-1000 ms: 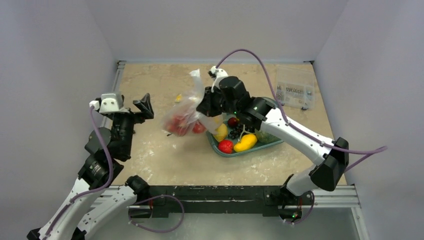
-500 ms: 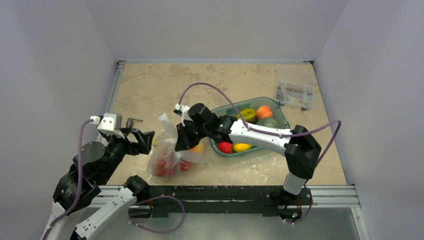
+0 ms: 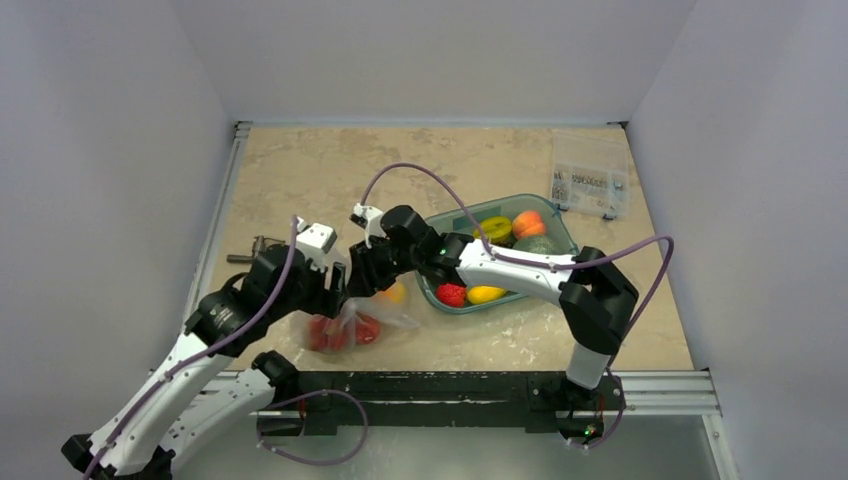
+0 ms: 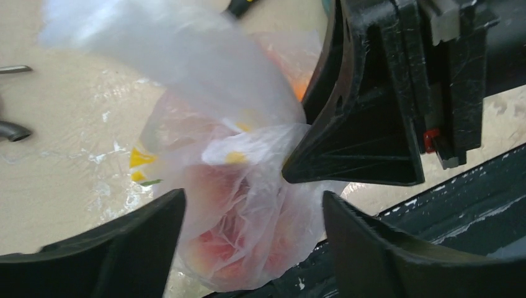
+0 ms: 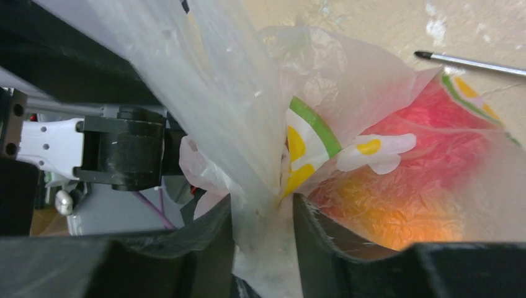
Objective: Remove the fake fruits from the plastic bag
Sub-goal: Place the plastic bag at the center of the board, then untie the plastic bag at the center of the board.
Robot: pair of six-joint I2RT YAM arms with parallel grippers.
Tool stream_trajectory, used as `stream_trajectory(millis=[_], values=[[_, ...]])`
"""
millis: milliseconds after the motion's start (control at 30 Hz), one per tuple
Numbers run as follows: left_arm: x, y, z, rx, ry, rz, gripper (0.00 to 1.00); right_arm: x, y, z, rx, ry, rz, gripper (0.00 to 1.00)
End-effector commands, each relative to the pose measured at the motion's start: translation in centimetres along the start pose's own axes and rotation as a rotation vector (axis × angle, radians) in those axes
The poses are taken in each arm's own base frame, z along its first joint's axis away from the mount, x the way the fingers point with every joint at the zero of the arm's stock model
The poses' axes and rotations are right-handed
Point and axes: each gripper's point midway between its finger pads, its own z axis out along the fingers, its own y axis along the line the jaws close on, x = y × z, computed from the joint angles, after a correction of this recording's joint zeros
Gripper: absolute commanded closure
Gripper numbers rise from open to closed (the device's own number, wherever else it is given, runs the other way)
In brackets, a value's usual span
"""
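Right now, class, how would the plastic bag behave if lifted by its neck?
The plastic bag looks thin and crumpled, so it probably flops and sags. The red fruits inside would likely weigh its bottom down. Its glossy film may slip.

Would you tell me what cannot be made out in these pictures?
- Fake fruits: every view, the plastic bag's crinkled film blurs them into red and orange blobs.
- Right gripper: right wrist view, bunched film fills the gap, so clamping is unclear.
- Left gripper: top view, fingertips lost among the dark wrists.
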Motion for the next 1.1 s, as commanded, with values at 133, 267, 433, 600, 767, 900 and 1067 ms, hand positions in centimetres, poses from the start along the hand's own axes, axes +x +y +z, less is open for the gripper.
stream_trajectory(millis=[133, 267, 433, 600, 767, 900, 1067], values=[[-0.5, -1.1, 1.8, 0.05, 0.049, 0.071, 0.78, -3.1, -0.6, -3.8, 0.036, -0.165, -0.052, 0.5], [-1.0, -0.9, 1.2, 0.046, -0.017, 0.062, 1.0, -2.0, -0.7, -5.1, 0.034, -0.215, -0.097, 0.48], [-1.2, -0.5, 0.7, 0.029, -0.05, 0.054, 1.0, -0.2, -0.4, -5.3, 0.043, -0.257, -0.259, 0.47], [-1.2, -0.8, 0.8, 0.05, -0.05, 0.061, 1.0, 1.3, 1.0, -4.0, 0.134, -0.239, -0.53, 0.46], [-1.5, -0.3, 0.7, 0.018, -0.068, 0.045, 1.0, -0.9, -2.1, -4.2, 0.424, -0.344, -0.527, 0.59], [-2.0, 1.6, -0.1, -0.087, -0.112, 0.005, 1.0, -2.3, -1.0, -4.9, 0.359, -0.466, -0.366, 1.0], [-2.5, 4.3, -2.1, -0.212, -0.225, -0.055, 1.0, -2.3, 4.7, -8.8, -0.369, -0.516, -0.072, 1.0]])
